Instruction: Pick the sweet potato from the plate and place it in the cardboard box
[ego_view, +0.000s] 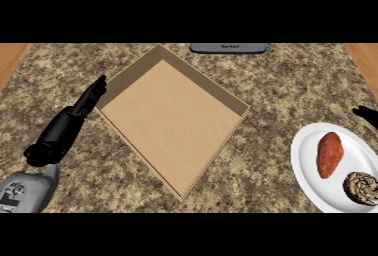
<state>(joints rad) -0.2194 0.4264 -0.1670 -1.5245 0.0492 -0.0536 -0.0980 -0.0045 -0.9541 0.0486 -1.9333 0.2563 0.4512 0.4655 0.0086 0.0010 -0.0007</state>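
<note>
An orange sweet potato lies on the white plate at the right edge of the counter. In the middle sits a shallow cardboard box, turned like a diamond, with nothing inside. My left hand is open, its straight fingers lying along the box's left corner. Only a small black part of my right hand shows at the right edge, just above the plate and apart from the sweet potato.
A brown swirled pastry shares the plate below the sweet potato. A grey device sits at the counter's far edge. Wooden strips border the granite at both sides.
</note>
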